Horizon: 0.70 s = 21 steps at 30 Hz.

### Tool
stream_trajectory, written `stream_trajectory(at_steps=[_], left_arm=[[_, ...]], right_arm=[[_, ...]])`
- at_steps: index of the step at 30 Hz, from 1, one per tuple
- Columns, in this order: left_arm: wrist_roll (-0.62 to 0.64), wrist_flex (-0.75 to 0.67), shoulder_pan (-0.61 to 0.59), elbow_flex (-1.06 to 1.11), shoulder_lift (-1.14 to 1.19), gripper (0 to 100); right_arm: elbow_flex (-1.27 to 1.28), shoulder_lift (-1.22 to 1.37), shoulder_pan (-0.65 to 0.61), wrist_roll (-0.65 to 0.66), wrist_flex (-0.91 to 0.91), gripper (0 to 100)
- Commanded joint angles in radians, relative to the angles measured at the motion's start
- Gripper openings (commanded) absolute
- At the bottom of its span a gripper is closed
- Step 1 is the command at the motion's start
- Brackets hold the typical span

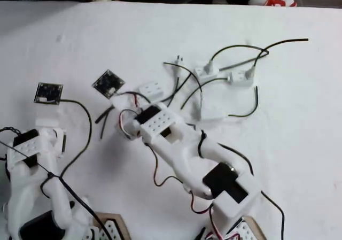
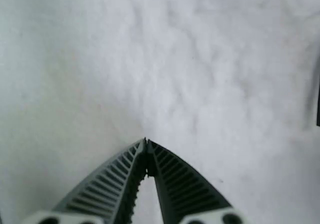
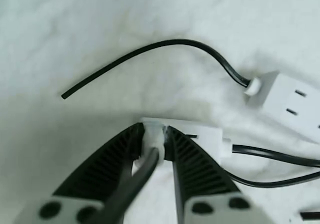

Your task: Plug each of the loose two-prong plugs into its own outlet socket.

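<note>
My right gripper is shut on a white two-prong plug whose black cord runs back between the fingers. The plug sits against a white outlet block lying on the cloth. A second white outlet socket with two slot pairs lies beside it, a black cord curling from its end. In the high view the right arm reaches to the table's middle, close to a white outlet. More white outlets and plugs with black cords lie farther back. My left gripper is shut on nothing above bare cloth.
Two small black square boards lie at the left, one trailing a black cable past the left arm. Short loose cord pieces lie near the right arm's wrist. Red and black arm wires loop over the white cloth.
</note>
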Motion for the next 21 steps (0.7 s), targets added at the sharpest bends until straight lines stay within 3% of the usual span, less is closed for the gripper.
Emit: stream_trajectory(at_steps=[1, 9, 15, 21], left_arm=[[0.008, -0.014, -0.005, -0.003, -0.036, 2], [0.008, -0.014, -0.005, -0.003, -0.036, 2], [0.008, -0.017, -0.004, -0.003, -0.036, 2], [0.008, -0.017, -0.004, -0.003, -0.035, 2]], right_arm=[[0.026, -0.008, -0.01, 0.012, 0.004, 1.7], [0.018, -0.058, -0.01, 0.012, 0.042, 2.9], [0.018, -0.229, -0.012, -0.071, 0.151, 23.2], [0.023, -0.282, -0.021, -0.106, 0.153, 23.4]])
